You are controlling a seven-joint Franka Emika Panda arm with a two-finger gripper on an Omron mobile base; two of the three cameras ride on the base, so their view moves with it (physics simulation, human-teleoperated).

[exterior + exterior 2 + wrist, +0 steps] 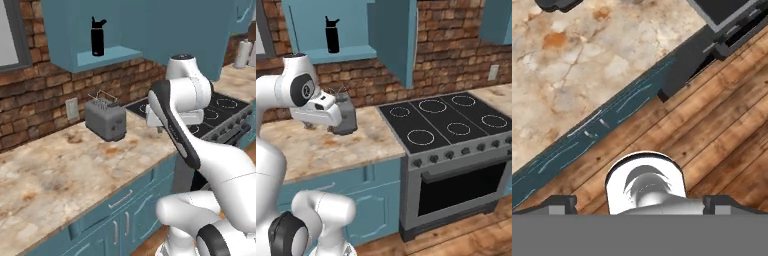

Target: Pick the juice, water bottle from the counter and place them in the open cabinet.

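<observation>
The water bottle, slim and all black with a loop on its lid, stands upright on the shelf of the open cabinet. The juice is out of view. My gripper hangs over the floor in front of the counter, near the toaster and well below the cabinet. It points down. Its fingertips stand far apart at the bottom of the hand view, open, with nothing between them.
A grey toaster stands on the counter by the brick wall. A black stove adjoins the counter on the right. A paper towel roll stands far right. Wooden floor lies below the counter edge.
</observation>
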